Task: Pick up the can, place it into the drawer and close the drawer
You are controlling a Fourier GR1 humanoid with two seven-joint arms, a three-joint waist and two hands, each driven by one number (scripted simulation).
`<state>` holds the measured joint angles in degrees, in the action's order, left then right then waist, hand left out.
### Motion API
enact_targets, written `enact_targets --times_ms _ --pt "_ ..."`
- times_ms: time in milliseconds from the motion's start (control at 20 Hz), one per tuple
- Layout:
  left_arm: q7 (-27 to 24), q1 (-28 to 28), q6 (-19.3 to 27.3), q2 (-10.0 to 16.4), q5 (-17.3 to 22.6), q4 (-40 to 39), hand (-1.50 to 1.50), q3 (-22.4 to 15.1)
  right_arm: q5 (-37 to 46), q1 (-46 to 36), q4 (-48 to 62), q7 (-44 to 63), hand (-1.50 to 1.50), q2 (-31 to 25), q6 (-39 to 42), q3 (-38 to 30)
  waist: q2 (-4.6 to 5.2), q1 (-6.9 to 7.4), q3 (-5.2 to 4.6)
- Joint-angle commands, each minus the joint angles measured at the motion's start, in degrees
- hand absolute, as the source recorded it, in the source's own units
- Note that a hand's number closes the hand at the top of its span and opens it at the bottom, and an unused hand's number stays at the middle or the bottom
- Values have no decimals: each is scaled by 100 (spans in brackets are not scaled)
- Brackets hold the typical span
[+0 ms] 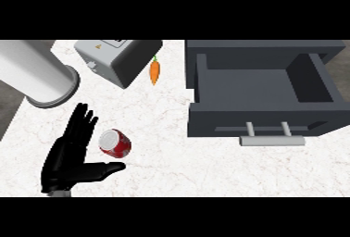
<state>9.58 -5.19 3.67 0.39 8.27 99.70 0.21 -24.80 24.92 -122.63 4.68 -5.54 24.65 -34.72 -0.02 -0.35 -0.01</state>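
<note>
A red can (115, 143) with a pale end stands upright on the white marble counter at the lower left. My left hand (68, 157) comes in from the lower edge, fingers straight and pointing away, thumb spread to the right. The can sits in the gap between fingers and thumb, close against the fingers; the hand is open and not closed round it. The dark grey drawer (205, 115) stands pulled open at the right, its inside bare, with a pale bar handle (272, 140) on its front. My right hand does not show.
A grey boxy appliance (113, 58) stands at the back, an orange carrot (154, 71) lying beside it. A large white cylinder (41, 76) stands at the far left, near the counter's left edge. Bare counter runs between can and drawer.
</note>
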Motion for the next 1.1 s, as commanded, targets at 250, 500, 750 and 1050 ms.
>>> enact_targets --times_ms 250,500,750,1050 --pt "-823 -51 -82 97 58 -856 -150 338 308 -16 -24 -26 -150 478 341 -19 -1 20 1" --pt "-1483 457 -124 246 73 -2129 -150 727 -168 25 160 -22 -150 122 565 -565 3 -17 0" --pt "-2349 -70 -304 107 -58 -2540 -150 587 -570 155 -590 629 -150 233 424 -663 -1 3 -2" --pt "-2555 527 -545 275 65 -3616 -150 810 -606 184 -135 261 -150 264 864 -949 -1 -19 -1"
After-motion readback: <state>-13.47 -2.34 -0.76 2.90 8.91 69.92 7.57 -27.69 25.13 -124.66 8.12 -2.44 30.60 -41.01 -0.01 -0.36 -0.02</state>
